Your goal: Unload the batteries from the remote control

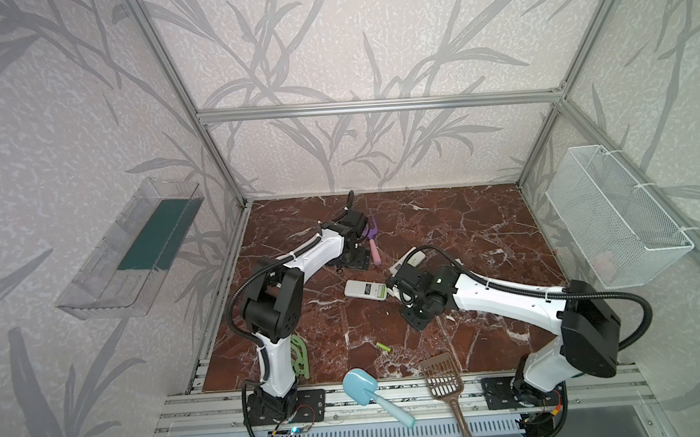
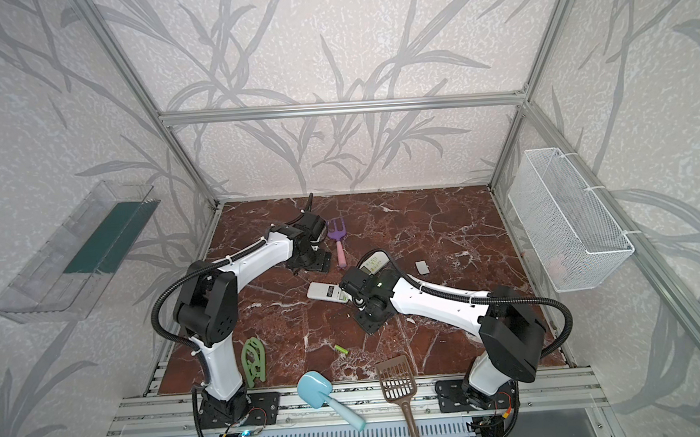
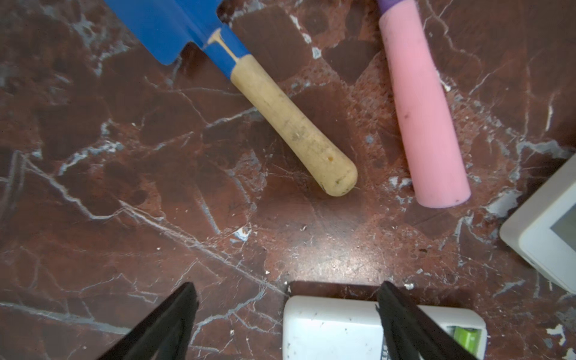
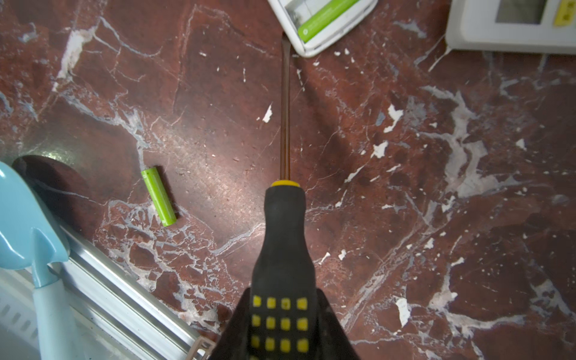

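Right hand (image 4: 285, 327) clamped on screwdriver (image 4: 284, 237), left hand (image 3: 286, 288) spread apart over the remote (image 3: 330, 327), 1 loose battery (image 4: 158, 196) on the worktop (image 4: 405, 187), 1 seated battery (image 4: 327, 18) left in the bay, so I'd pin the remote first, then lever gently under that cell's end.

Leaf-patterned walls (image 1: 351, 61), red marble floor (image 1: 465, 229), seemingly clear plastic shelf (image 1: 106, 280)
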Controlling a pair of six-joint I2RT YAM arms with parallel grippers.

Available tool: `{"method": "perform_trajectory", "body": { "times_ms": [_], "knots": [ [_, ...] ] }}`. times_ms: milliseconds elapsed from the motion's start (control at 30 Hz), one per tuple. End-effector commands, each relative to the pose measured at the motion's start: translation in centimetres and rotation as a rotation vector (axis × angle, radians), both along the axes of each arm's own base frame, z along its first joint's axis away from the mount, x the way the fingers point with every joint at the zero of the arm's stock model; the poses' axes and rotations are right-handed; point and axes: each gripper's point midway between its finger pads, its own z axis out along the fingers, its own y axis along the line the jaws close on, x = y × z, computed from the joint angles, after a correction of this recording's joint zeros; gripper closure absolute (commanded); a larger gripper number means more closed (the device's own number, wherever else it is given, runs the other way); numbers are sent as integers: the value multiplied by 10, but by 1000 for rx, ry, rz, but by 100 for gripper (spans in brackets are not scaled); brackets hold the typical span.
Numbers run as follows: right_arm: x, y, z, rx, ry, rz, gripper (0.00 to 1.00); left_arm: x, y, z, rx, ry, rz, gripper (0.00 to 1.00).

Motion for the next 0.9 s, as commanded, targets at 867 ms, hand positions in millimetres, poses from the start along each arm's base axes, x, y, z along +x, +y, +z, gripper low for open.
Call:
{"method": "perform_trajectory", "body": {
  "times_ms": [867],
  "knots": [
    [33,-17,14,32,-36,-28,100,-57,-16,-28,-9,89,20,23]
  ]
}}
